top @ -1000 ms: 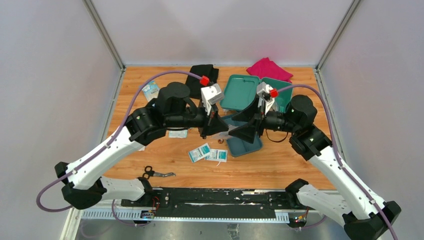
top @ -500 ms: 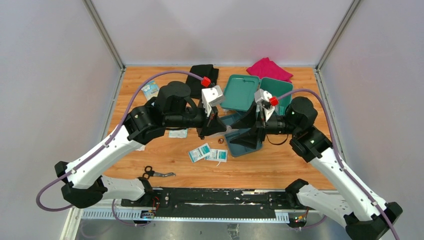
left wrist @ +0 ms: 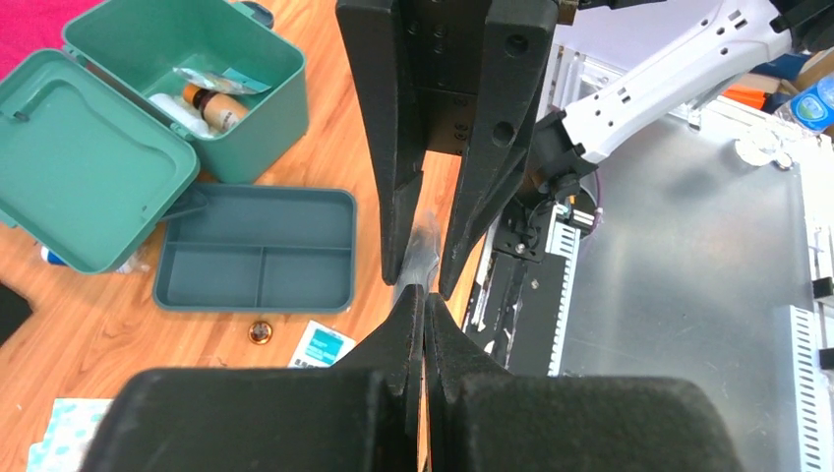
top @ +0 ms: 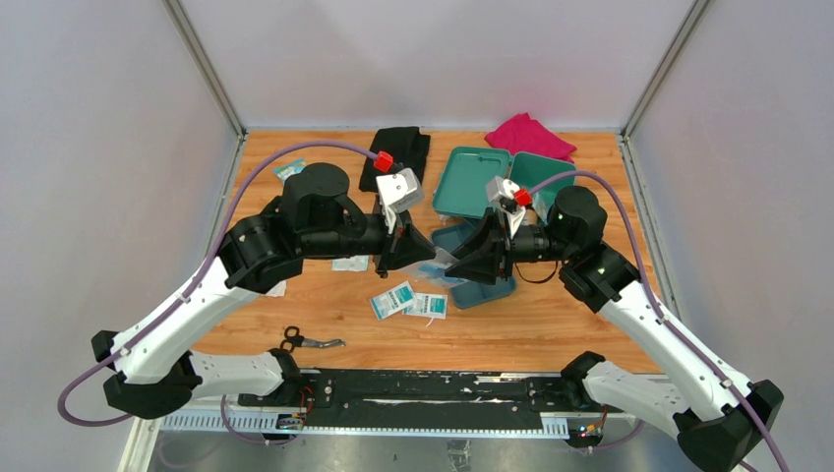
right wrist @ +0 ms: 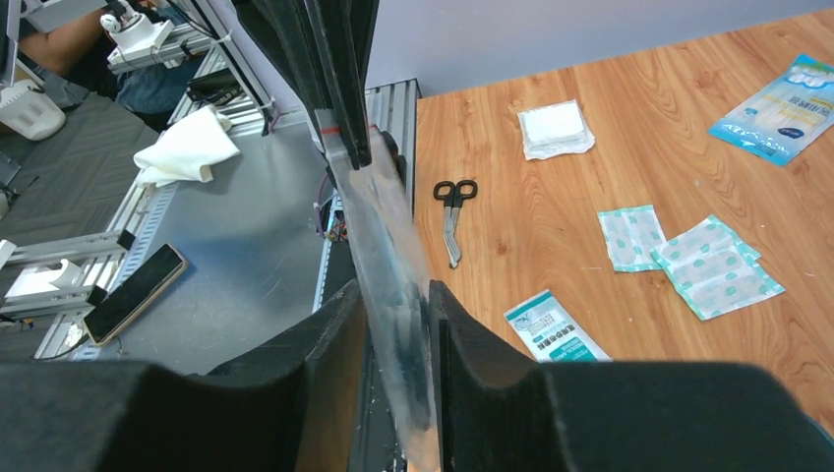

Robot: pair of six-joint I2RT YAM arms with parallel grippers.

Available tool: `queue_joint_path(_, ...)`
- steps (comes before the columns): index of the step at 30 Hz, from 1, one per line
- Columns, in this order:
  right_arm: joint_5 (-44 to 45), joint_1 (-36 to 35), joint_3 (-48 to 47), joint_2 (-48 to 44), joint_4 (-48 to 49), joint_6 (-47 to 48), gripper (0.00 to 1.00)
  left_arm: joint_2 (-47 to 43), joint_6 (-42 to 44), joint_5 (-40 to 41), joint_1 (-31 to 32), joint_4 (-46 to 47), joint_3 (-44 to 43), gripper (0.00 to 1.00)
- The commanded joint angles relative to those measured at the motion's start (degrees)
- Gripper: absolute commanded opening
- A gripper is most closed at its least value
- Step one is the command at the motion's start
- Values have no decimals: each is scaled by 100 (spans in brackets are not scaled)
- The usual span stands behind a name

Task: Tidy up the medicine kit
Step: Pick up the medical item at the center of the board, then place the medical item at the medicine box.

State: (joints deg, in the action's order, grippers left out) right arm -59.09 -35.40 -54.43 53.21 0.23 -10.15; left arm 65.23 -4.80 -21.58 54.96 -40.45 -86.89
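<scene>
The teal medicine kit (top: 539, 175) stands open at the back right, its lid (left wrist: 79, 167) laid flat, with a bottle and packets inside the box (left wrist: 226, 69). Its grey-blue three-compartment tray (left wrist: 256, 251) lies on the table in front of it. Over the tray's left end, a clear plastic bag (right wrist: 388, 236) hangs between both grippers. My left gripper (left wrist: 424, 305) is shut on one edge of the bag. My right gripper (right wrist: 396, 305) faces it, its jaws narrowly apart on either side of the bag's other end.
Scissors (top: 313, 342) lie near the front edge. Teal-and-white packets (top: 408, 300) sit left of the tray, with a small brown round thing (left wrist: 260, 331) nearby. Plaster packets (right wrist: 703, 261), a gauze pack (right wrist: 556, 128) and a blue pouch (right wrist: 787, 108) lie left. Black cloth (top: 398, 152) and pink cloth (top: 531, 136) sit at the back.
Both arms have shifted left with the bag between them. The right gripper's jaws have narrowed around the bag. The left gripper has stayed shut.
</scene>
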Motion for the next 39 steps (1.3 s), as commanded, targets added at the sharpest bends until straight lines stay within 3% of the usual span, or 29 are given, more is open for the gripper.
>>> queue_joint_path(1, -180, -91, 73, -31, 3, 64, 32, -125, 81, 210, 50, -87, -77, 0)
queue_joint_path(7, -206, -99, 37, 46, 3, 36, 19, -144, 41, 385, 43, -86, -47, 0)
queue_joint_path(11, -155, -105, 31, 50, 3, -7, 1, -205, 30, 566, 49, -87, -32, 0)
queue_joint_path(13, 26, -103, -17, 37, 3, -18, 0, -240, -27, 772, 50, -91, -13, 4)
queue_joint_path(16, 419, -103, -177, 53, -337, -39, 0, -309, -100, 1100, 46, -21, 60, 30)
queue_joint_path(19, 1574, -98, -413, 99, -798, -58, 0, -429, -235, 1718, 46, 46, 238, 59)
queue_joint_path(25, 5432, -26, -852, 309, -1993, -342, 0, -865, -836, 3918, 42, 198, 1213, 97)
queue_joint_path(28, 6835, 271, -1110, 624, -2395, -679, 0, -866, -1311, 4616, 40, 42, 1788, 100)
queue_joint_path(30, 7205, 620, -1271, 866, -2545, -847, 0, -859, -1601, 4886, 40, -52, 2100, 100)
queue_joint_path(39, 7314, 2318, -1942, 2274, -2849, -1373, 0, -1112, -2377, 5018, 11, 263, 3270, 100)
